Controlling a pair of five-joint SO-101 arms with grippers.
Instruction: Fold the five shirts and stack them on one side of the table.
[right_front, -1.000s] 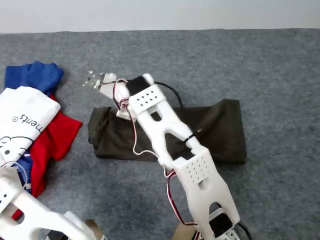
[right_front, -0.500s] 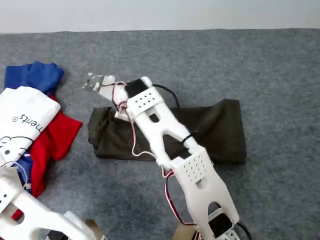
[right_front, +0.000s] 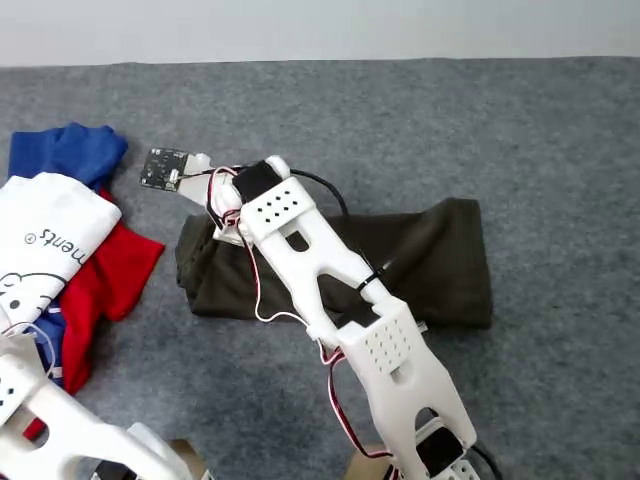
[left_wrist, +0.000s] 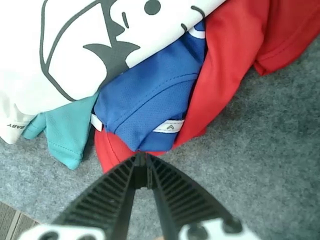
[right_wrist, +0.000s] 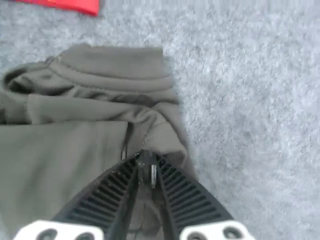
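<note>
A dark olive shirt (right_front: 440, 260), folded into a long band, lies across the middle of the grey carpeted table (right_front: 450, 120). My right arm (right_front: 330, 270) stretches over it toward its left end. In the right wrist view my right gripper (right_wrist: 146, 166) is shut, its tips down on the shirt's (right_wrist: 60, 150) bunched fabric close to the edge. At the far left is a pile with a white printed shirt (right_front: 45, 240), a blue shirt (right_front: 70, 150) and a red shirt (right_front: 110, 275). My left gripper (left_wrist: 142, 164) is shut just off that pile's edge, beside the red shirt (left_wrist: 230, 65), blue shirt (left_wrist: 150, 110) and a teal shirt (left_wrist: 62, 132).
My left arm's white base links (right_front: 50, 430) sit at the near left corner. Bare carpet lies behind the dark shirt, to its right and in front of it (right_front: 200, 380). A pale wall runs along the table's far edge (right_front: 320, 30).
My right arm's wrist has swung a little to the left and rolled, turning its camera board over. The dark shirt and the left arm have stayed put.
</note>
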